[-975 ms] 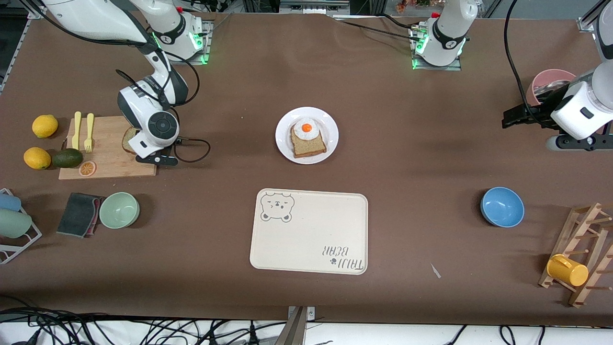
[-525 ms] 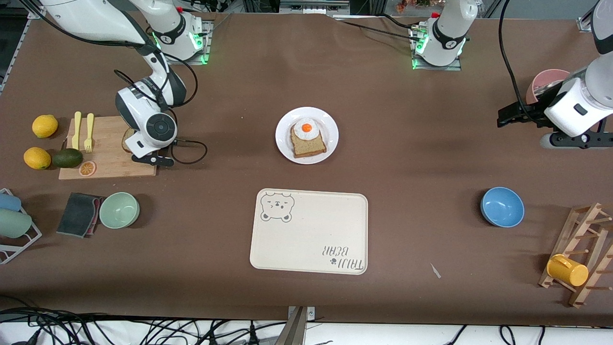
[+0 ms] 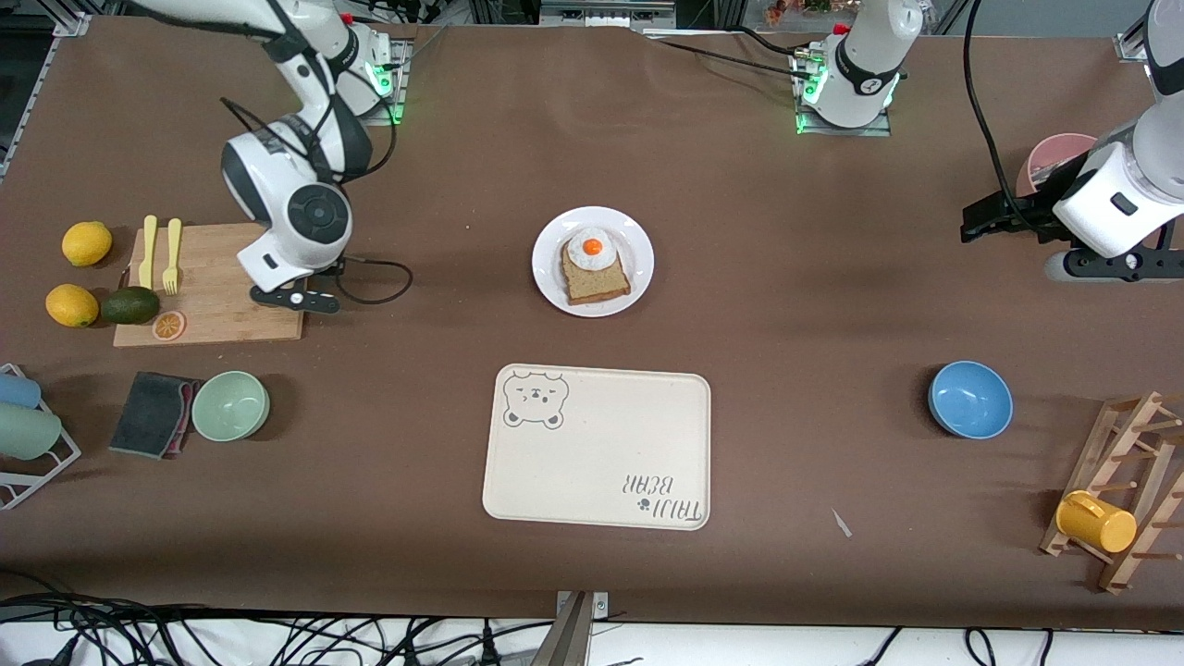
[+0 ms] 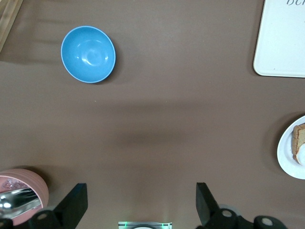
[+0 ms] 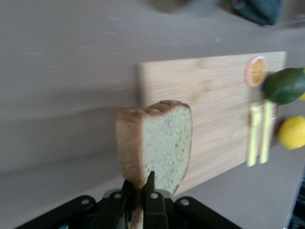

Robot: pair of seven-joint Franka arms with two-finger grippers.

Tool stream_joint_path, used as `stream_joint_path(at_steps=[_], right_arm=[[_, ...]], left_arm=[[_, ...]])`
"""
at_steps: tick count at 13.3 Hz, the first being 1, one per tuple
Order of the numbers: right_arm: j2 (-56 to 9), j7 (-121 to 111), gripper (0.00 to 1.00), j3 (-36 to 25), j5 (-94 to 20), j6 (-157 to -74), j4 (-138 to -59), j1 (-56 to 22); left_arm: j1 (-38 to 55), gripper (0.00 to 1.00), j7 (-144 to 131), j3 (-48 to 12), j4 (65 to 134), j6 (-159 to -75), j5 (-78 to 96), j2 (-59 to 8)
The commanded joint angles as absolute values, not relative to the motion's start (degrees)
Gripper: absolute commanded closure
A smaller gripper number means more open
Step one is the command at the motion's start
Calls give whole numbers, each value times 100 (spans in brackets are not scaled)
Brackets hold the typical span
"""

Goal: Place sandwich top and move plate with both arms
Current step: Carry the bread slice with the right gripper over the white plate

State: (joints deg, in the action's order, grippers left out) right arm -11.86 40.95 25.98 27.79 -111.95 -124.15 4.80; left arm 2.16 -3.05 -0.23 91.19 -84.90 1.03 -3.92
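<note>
Front view: bare brown table [image 3: 786, 305] spreads wide around the white plate [image 3: 638, 240]. Below the right gripper [image 5: 140, 195] lies the cutting board [image 5: 219, 86]; its fingers pinch the sandwich top [image 5: 159, 143] upright by one edge. The left gripper [image 4: 138, 205], spread apart, waits over bare tabletop.

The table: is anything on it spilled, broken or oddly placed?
Nothing looks spilled or broken. The oddest sight is the sandwich top, pinched on edge in the right gripper over the cutting board. The plate sits level; the left gripper waits open.
</note>
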Motion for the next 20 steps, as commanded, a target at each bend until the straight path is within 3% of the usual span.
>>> stream_joint_path(at_steps=[1,3,6,10,14,16,20], right_arm=[[-1151,3798,100,3354,1813,-10469,-11394,475],[-1204,3788,100,3761,1706,-10450,-11110,239],[-1572,4268,100,3771,1283,-10485,-10549,-753],[-2302,4745,100,3762,1801,-10494,-9783,-2010],[-2749,5036,100,3771,2536,-10582,-9642,-2678],[-3057,5281,100,3771,3319,-10556,-9650,-2891],[-3391,5773,100,3744,3542,-10854,-9371,-3006]], left_arm=[[220,0,-352,-44,9053,-8359,114,-351],[211,0,-387,-35,9053,-8358,114,-343],[150,0,-361,17,9070,-8350,114,-299],[150,0,-334,62,9167,-8411,114,-290],[176,0,-369,53,9202,-8420,114,-290],[193,0,-369,44,9526,-8769,114,-246],[193,0,-360,18,10308,-9596,149,-18]])
